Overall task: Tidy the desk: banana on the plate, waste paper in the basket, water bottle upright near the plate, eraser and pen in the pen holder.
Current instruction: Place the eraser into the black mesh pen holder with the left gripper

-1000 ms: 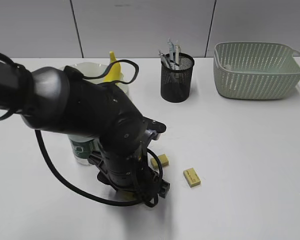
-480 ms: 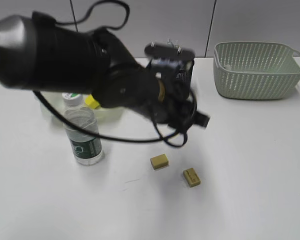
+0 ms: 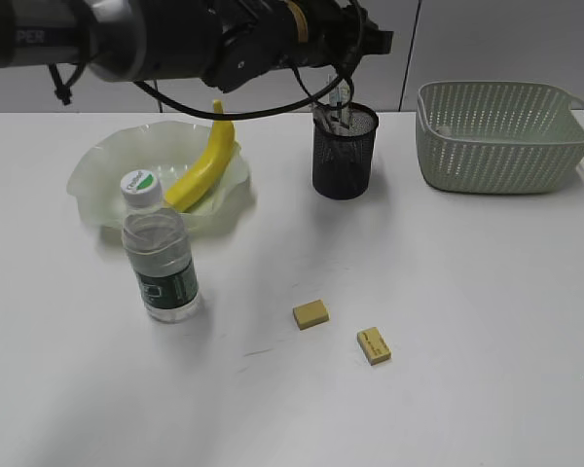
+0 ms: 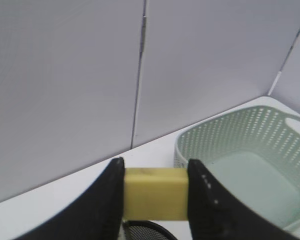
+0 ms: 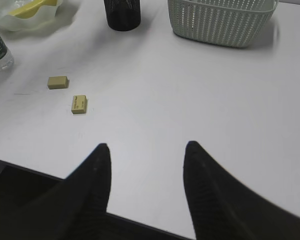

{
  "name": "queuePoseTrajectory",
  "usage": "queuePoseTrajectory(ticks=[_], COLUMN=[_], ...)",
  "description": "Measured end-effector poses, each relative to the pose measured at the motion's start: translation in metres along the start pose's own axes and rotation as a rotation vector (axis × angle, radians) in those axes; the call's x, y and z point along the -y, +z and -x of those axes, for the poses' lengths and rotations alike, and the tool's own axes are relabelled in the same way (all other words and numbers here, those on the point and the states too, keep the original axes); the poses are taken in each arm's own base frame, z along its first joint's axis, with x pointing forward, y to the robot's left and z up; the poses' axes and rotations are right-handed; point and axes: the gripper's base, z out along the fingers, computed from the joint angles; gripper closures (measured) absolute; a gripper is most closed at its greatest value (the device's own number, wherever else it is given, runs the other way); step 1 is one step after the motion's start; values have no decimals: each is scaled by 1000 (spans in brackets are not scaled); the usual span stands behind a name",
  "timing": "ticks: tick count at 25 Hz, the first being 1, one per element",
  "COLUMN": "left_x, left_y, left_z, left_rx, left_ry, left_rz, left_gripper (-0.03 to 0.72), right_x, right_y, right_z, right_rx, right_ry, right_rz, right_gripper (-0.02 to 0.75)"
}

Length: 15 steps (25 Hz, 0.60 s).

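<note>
My left gripper (image 4: pixel 156 172) is shut on a yellow eraser (image 4: pixel 155 195), held just above the rim of the black mesh pen holder (image 4: pixel 149 232). In the exterior view the left arm (image 3: pixel 253 39) reaches over the pen holder (image 3: pixel 345 156), which holds pens. Two more yellow erasers (image 3: pixel 311 313) (image 3: pixel 374 345) lie on the white desk (image 3: pixel 467 292). The banana (image 3: pixel 202 167) lies on the pale-green plate (image 3: pixel 92 175). The water bottle (image 3: pixel 161 263) stands upright in front of the plate. My right gripper (image 5: pixel 146 150) is open and empty over the desk's front edge. No waste paper shows clearly.
The sage-green basket (image 3: pixel 501 136) stands at the back right, to the right of the pen holder; it also shows in the left wrist view (image 4: pixel 250 170) and the right wrist view (image 5: pixel 222 17). A grey wall runs behind the desk.
My left arm has risen from the desk beside the bottle and swung back over the pen holder. The bottle, plate and banana are now uncovered. The two loose erasers have not moved.
</note>
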Motion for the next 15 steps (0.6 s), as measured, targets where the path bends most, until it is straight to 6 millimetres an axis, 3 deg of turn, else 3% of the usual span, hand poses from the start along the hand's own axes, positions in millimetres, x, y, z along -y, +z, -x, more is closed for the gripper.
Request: queuePoseTrajectory(ticks=[2,6,11,15], left_x=[-11,-15,-17,-18], left_y=[12,24,26,26], left_z=[-1,-7,-13,-13], left_rx=[-4,-6,-46,-59], left_ry=[-5,-3,-9,-9], left_rz=[30,40,63,72], left_gripper=[407,398,263,237], right_x=[0,0,0,0], right_y=[0,0,0,0], right_z=[0,0,0,0], right_rx=[0,0,0,1], right_ry=[0,0,0,0], right_rz=[0,0,0,0], right_gripper=[355,355,355,355])
